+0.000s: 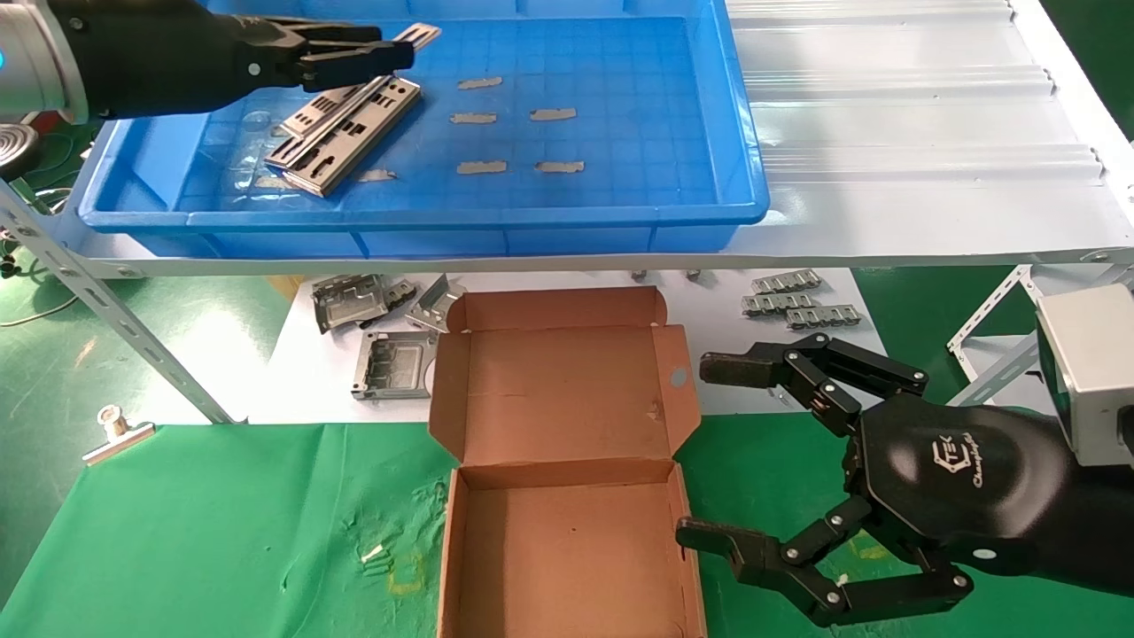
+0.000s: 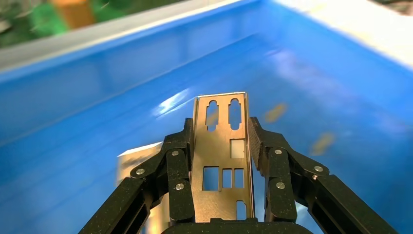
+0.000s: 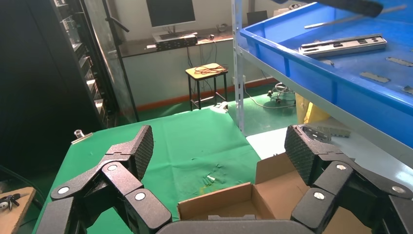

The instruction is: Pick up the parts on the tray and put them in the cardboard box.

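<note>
My left gripper (image 1: 390,49) hangs over the back left of the blue tray (image 1: 443,217), shut on one part (image 1: 418,35). In the left wrist view that part (image 2: 221,146) is a thin silver plate with rectangular cut-outs, held by its long edges between the fingers (image 2: 178,165). Two or three more parts (image 1: 341,128) lie stacked on the tray floor just below it. The cardboard box (image 1: 567,549) sits open on the green mat, its lid (image 1: 558,390) folded back. My right gripper (image 1: 709,452) waits open, beside the box's right wall, holding nothing.
Several small grey strips (image 1: 514,115) lie on the tray floor. Bent metal brackets (image 1: 372,328) and linked metal pieces (image 1: 797,301) rest on the white sheet under the shelf. A slanted shelf strut (image 1: 115,319) and a binder clip (image 1: 115,434) stand at the left.
</note>
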Robot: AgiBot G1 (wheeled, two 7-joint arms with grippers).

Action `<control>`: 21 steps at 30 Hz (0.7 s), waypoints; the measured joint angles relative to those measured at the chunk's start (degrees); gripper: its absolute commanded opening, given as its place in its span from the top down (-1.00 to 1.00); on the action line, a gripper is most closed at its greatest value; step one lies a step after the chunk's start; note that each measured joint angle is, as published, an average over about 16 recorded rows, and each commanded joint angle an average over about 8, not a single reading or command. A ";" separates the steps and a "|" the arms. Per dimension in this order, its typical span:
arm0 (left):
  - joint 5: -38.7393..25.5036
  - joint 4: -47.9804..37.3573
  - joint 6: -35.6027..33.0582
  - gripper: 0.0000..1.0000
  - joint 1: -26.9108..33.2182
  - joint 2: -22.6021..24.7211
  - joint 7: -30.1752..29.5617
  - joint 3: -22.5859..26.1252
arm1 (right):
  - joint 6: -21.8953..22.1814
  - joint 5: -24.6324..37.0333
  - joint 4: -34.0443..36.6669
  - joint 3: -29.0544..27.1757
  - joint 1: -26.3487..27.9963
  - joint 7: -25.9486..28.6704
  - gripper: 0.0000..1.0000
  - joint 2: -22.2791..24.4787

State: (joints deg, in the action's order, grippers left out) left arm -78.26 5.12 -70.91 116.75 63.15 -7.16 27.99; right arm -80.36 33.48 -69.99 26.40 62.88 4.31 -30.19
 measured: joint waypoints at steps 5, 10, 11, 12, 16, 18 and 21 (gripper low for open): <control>2.46 3.65 -8.72 1.00 -1.87 -1.86 4.30 -1.22 | 0.00 0.00 0.00 0.00 0.00 0.00 -1.00 0.00; 5.44 10.61 -15.86 1.00 -5.45 -4.01 7.86 -1.33 | 0.00 0.00 0.00 0.00 0.00 0.00 -1.00 0.00; 6.14 12.52 -16.94 1.00 -6.45 -4.52 8.37 -1.18 | 0.00 0.00 0.00 0.00 0.00 0.00 -1.00 0.00; 6.89 14.64 -17.85 1.00 -7.59 -5.06 8.81 -0.97 | 0.00 0.00 0.00 0.00 0.00 0.00 -1.00 0.00; 9.94 24.21 -19.78 1.00 -13.01 -7.25 9.57 0.24 | 0.00 0.00 0.00 0.00 0.00 0.00 -1.00 0.00; 11.08 29.44 -19.51 1.00 -16.18 -8.24 9.42 1.12 | 0.00 0.00 0.00 0.00 0.00 0.00 -1.00 0.00; 12.08 37.24 -17.57 1.00 -21.44 -9.39 8.72 2.65 | 0.00 0.00 0.00 0.00 0.00 0.00 -1.00 0.00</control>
State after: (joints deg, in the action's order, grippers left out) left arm -66.18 42.36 -88.48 95.31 53.76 1.55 30.65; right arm -80.36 33.48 -69.99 26.40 62.88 4.31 -30.19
